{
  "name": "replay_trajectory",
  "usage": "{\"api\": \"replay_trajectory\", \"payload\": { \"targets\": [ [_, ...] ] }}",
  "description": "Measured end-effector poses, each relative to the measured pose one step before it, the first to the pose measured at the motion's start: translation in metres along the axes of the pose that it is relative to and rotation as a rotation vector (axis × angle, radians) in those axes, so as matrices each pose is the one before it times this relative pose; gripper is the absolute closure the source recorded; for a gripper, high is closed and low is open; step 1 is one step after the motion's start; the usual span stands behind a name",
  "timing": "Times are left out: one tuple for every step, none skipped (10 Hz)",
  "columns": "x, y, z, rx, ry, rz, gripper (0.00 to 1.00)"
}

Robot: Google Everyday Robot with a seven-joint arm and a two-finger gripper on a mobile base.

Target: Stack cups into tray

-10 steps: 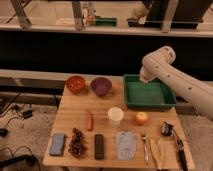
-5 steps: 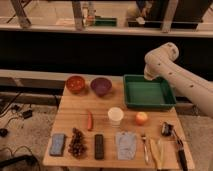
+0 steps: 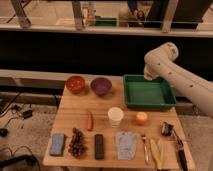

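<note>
Hovering my gripper (image 3: 149,75) behind the tray (image 3: 150,106) — can't tell its grip — nothing stacked; cream cup (image 3: 115,116) needs reaching next.

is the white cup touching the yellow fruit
Apart: camera view shows bare table between white cup and yellow fruit; gripper hangs at back of tray.

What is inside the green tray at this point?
Only bare green floor shows in the tray, nothing resting on it. The gripper hangs at its far-left corner, hiding that small patch.
</note>
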Motion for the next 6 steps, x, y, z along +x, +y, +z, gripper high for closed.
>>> {"api": "replay_trajectory", "payload": {
  "targets": [
    [-0.00038,-0.00195,0.00612,-0.0059,0.01501,0.01892,0.98],
    [-0.00103,0.00084,0.01398,-0.00736,0.01927,0.01739,0.98],
    [0.00318,0.0024,0.01115,-0.0055,0.01627,0.01366,0.98],
    [0.00598,0.00224,0.01123,-0.00568,0.02081,0.01301,0.98],
    [0.00309,0.00121,0.00515,-0.00438,0.01222,0.0065,0.98],
    [-0.00007,0.00238,0.0039,-0.00684,0.01108,0.00328,0.98]
  ]
}}
